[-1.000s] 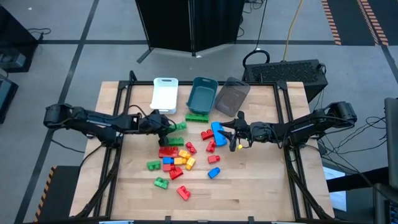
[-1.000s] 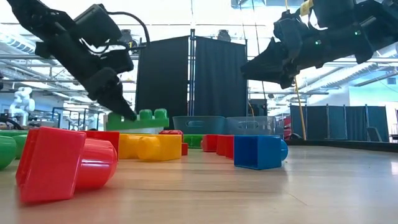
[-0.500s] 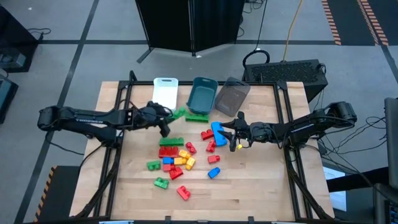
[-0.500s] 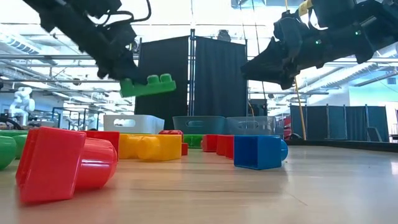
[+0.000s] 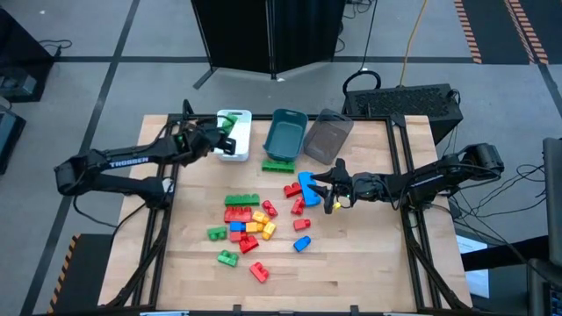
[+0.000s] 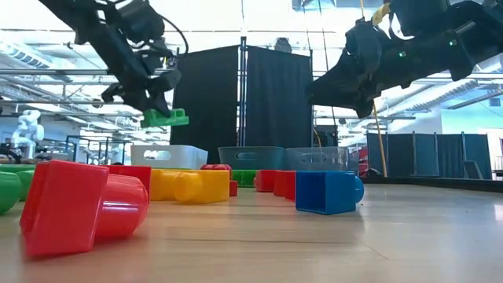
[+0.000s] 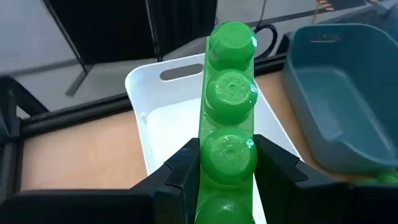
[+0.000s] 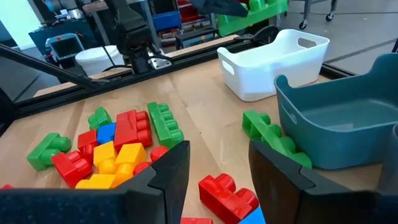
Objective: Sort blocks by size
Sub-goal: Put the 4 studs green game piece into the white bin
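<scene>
A long green brick is being held over the white bin, clamped by its sides in the left gripper. It is judged light, stiff and slippery. The right gripper is being kept apart, empty, above the loose blocks.

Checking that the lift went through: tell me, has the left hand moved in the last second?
Yes. The left hand, gripping a long green block, has travelled from the block pile to above the white bin.
</scene>
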Controlling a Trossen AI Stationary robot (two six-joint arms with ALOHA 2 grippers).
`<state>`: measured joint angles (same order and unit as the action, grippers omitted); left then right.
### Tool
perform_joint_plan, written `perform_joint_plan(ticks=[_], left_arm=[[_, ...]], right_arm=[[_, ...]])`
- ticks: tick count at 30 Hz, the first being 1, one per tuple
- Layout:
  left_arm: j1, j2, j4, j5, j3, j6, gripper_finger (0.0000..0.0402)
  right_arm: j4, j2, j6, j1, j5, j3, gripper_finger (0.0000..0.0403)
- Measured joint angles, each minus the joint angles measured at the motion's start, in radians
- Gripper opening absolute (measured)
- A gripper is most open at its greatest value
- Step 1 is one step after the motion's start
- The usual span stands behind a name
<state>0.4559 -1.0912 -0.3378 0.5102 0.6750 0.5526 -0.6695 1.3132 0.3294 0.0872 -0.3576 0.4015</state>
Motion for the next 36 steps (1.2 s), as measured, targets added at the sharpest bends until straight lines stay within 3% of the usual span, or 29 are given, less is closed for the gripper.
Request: perform_joint_plan(ticks=[16,36], left_arm=[[0.089,-0.24,0.115,-0.045,0.0,0.149,0.0116],[0.141,-0.34,0.168,-0.05,0.0,0.228,0.0116]], right_arm=[[0.006,0.0,0.052,0.007,0.024,0.0,0.015],[0.005,0.0,0.079,0.034,0.019,0.0,0.015]])
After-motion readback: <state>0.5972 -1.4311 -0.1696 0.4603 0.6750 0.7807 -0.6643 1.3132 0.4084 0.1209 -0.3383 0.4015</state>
